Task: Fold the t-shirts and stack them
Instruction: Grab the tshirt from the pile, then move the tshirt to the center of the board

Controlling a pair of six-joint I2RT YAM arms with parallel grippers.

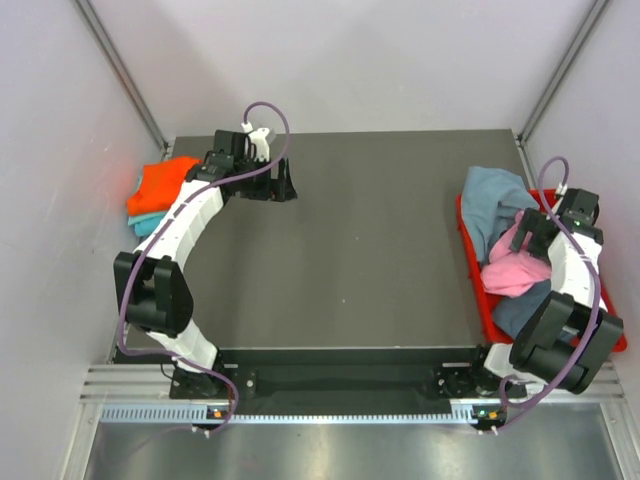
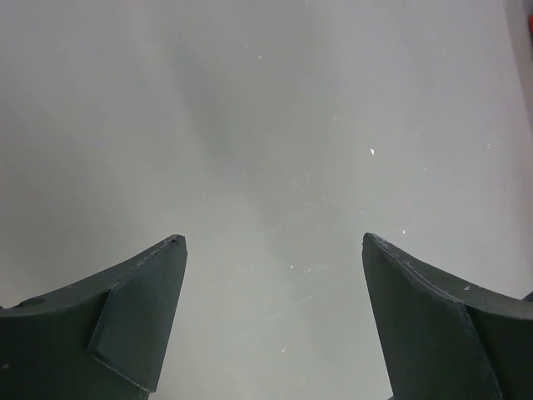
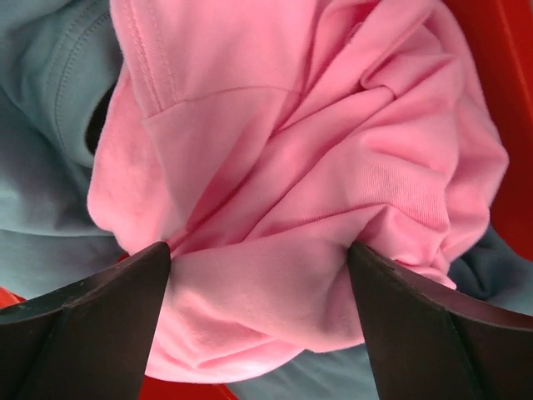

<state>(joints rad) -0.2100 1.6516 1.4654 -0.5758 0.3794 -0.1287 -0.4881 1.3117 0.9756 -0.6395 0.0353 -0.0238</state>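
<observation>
3 tees left to fold, by the look of it: pink tee [image 3: 291,192] bunched on top in the red bin [image 1: 478,290] at the table's right edge, grey-blue tee [image 1: 492,200] spilling over the bin's far end, dark slate tee [image 1: 520,310] at its near end. Right fingers [image 3: 83,333] spread wide, straddling the pink bundle, not yet closed on it. 2 seemingly done: orange tee [image 1: 165,183] on teal tee [image 1: 147,222], stacked at the far-left corner. Left fingers [image 2: 125,317] apart, holding nothing, over bare dark table [image 1: 360,250]. Pale walls [image 1: 350,60] on 3 sides; metal rail [image 1: 330,385] along near edge.
</observation>
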